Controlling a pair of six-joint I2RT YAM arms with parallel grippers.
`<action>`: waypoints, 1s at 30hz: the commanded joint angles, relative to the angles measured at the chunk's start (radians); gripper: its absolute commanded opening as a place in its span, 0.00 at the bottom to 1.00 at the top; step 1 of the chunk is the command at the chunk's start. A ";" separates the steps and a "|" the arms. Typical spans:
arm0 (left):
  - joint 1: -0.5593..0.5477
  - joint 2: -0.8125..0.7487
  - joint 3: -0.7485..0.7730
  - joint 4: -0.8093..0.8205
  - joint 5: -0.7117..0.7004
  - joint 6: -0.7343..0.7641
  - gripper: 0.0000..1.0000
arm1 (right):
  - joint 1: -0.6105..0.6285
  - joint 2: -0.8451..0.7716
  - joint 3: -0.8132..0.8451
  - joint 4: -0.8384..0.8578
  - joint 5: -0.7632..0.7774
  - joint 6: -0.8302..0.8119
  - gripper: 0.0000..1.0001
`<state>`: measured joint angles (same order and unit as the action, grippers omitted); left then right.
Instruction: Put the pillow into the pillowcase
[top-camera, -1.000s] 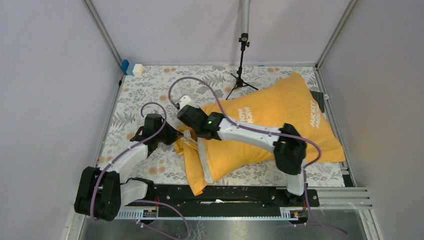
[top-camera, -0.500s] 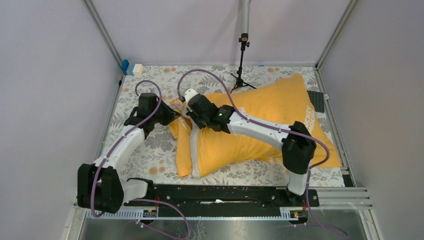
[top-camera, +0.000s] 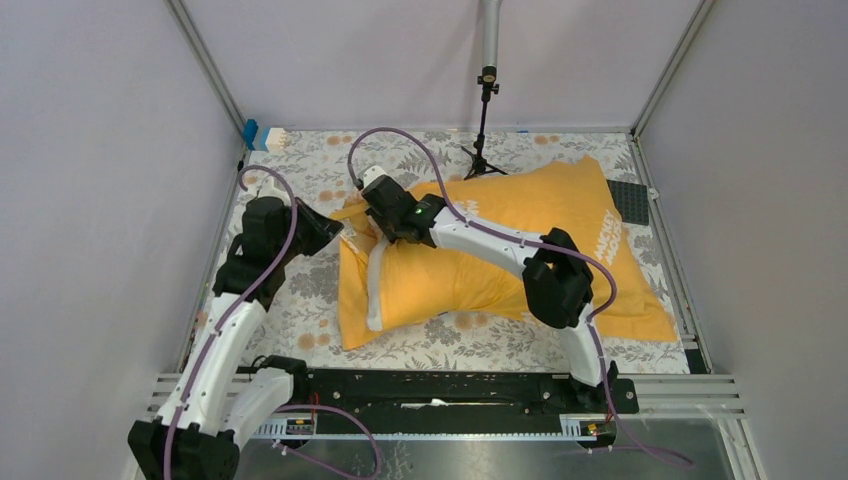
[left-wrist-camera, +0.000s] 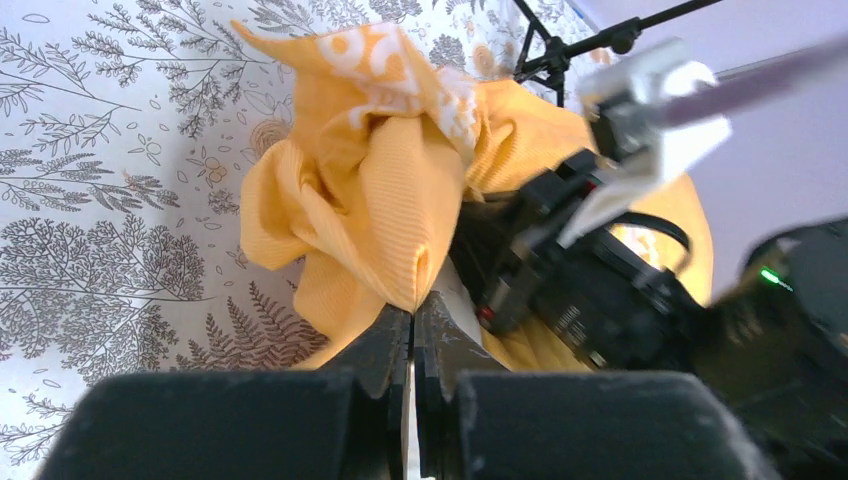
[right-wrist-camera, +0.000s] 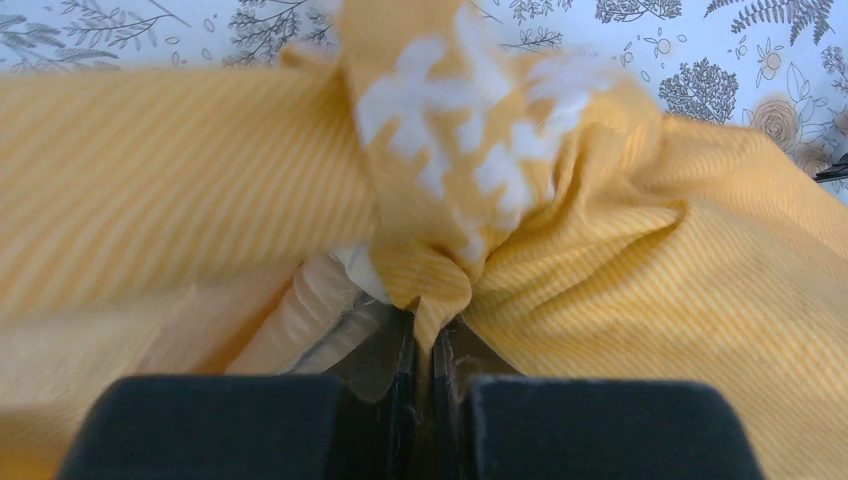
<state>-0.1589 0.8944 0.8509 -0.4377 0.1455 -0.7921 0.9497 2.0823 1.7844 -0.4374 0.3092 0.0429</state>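
The orange-yellow pillowcase (top-camera: 500, 240) lies across the floral table, stuffed plump, with its open end at the left. A white strip of the pillow (top-camera: 374, 292) shows at that opening. My left gripper (top-camera: 330, 228) is shut on a bunched fold of the pillowcase's edge (left-wrist-camera: 400, 200); the pinch shows in the left wrist view (left-wrist-camera: 413, 308). My right gripper (top-camera: 366, 216) is just right of it, shut on another fold of the same edge (right-wrist-camera: 432, 322). In the right wrist view the printed cloth (right-wrist-camera: 450, 150) bunches above the jaws, and a bit of white pillow (right-wrist-camera: 355, 268) peeks out beside them.
A black tripod stand (top-camera: 483, 140) stands at the back centre, close behind the pillowcase. A small blue and white object (top-camera: 264, 137) sits in the back left corner. A black pad (top-camera: 633, 201) lies at the right edge. Walls and frame posts close in the table.
Both grippers have moved toward the back left, keeping their hold on the pillowcase's open edge. Most of the pillowcase has stayed in about the same place, and the left arm has stretched out.
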 joint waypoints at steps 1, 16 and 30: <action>0.044 -0.117 0.098 0.216 -0.058 0.029 0.00 | -0.013 0.121 0.003 -0.292 0.101 0.039 0.00; 0.044 -0.211 -0.205 0.071 0.166 -0.034 0.00 | -0.056 0.035 0.298 -0.191 -0.003 0.197 0.39; 0.044 -0.075 -0.143 0.099 0.212 0.003 0.00 | 0.160 -0.279 0.086 -0.261 0.124 0.126 0.95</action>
<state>-0.1211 0.8120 0.6529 -0.4026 0.3206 -0.8082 1.0527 1.9266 1.9244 -0.6605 0.3519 0.1913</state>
